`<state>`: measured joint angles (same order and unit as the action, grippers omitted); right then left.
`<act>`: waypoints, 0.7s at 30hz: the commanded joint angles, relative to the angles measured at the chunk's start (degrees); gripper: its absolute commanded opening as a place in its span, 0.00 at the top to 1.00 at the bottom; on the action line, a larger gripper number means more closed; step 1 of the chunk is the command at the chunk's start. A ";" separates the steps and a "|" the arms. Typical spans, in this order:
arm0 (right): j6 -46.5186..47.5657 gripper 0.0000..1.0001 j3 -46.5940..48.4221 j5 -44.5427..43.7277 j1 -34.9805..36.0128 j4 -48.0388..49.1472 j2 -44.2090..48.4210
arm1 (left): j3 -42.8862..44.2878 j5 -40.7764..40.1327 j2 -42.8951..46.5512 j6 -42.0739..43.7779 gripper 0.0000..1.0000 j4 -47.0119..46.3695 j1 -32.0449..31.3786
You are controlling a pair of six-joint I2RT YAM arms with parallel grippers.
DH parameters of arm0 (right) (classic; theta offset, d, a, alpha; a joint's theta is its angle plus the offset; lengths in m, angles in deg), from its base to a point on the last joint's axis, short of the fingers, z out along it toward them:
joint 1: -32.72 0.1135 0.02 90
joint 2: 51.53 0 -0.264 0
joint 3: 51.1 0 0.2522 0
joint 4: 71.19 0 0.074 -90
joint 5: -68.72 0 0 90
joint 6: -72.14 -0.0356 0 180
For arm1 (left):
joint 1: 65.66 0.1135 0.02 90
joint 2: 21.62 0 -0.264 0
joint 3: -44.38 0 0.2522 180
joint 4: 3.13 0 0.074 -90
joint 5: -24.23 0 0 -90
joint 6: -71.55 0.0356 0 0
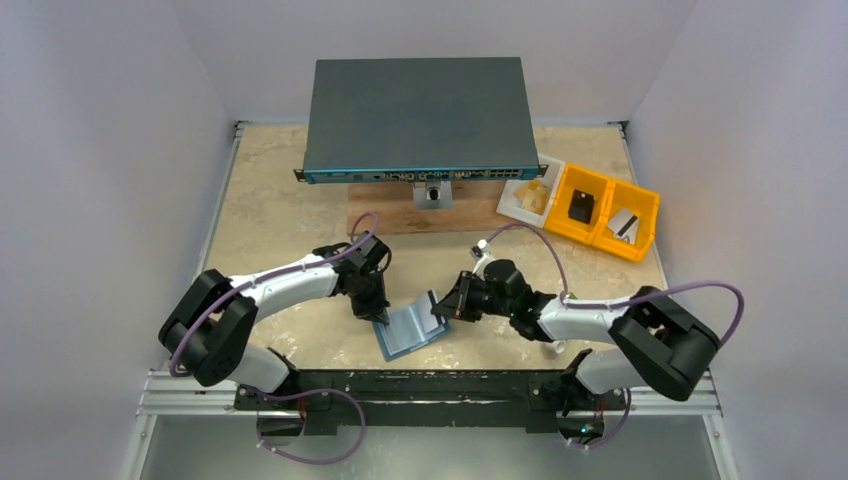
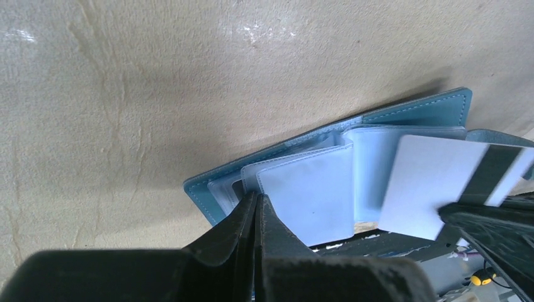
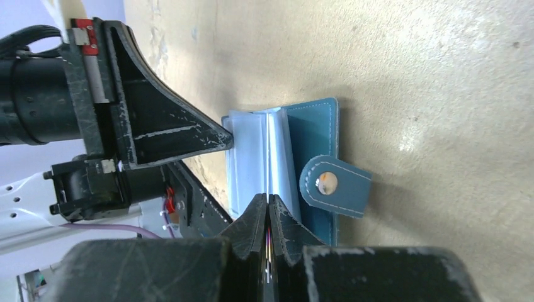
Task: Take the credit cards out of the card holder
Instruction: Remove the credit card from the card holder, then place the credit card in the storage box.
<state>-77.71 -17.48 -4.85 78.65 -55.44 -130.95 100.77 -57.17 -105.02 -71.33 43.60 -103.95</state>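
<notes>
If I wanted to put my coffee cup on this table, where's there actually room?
Bare tabletop runs along the left side, between the grey box and the left arm. A smaller patch lies between the yellow bins and the right arm. Crowded: the near middle, where the left gripper and right gripper meet at the card holder.

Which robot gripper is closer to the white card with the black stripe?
Right. The right gripper pinches the striped card where it sticks out of the blue card holder. The left gripper is shut at the holder's far side, off that card.
</notes>
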 commanded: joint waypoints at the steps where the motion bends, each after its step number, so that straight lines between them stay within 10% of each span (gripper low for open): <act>1: 2.82 1.00 1.10 -5.45 -0.32 -8.33 6.22 | -1.81 -7.55 -0.17 3.07 1.00 3.87 0.43; 9: 3.72 1.00 4.46 -9.72 -0.27 -18.85 14.86 | 1.90 -5.44 5.38 4.54 0.94 3.78 0.06; 21: 1.56 1.00 9.77 -18.40 -1.08 -33.46 21.22 | 5.71 -1.02 14.34 8.67 0.37 4.29 -0.40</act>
<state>-75.48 -12.04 -17.64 78.39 -81.82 -112.18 104.03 -60.07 -93.59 -65.47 47.71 -104.06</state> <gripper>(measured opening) 0.005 0.582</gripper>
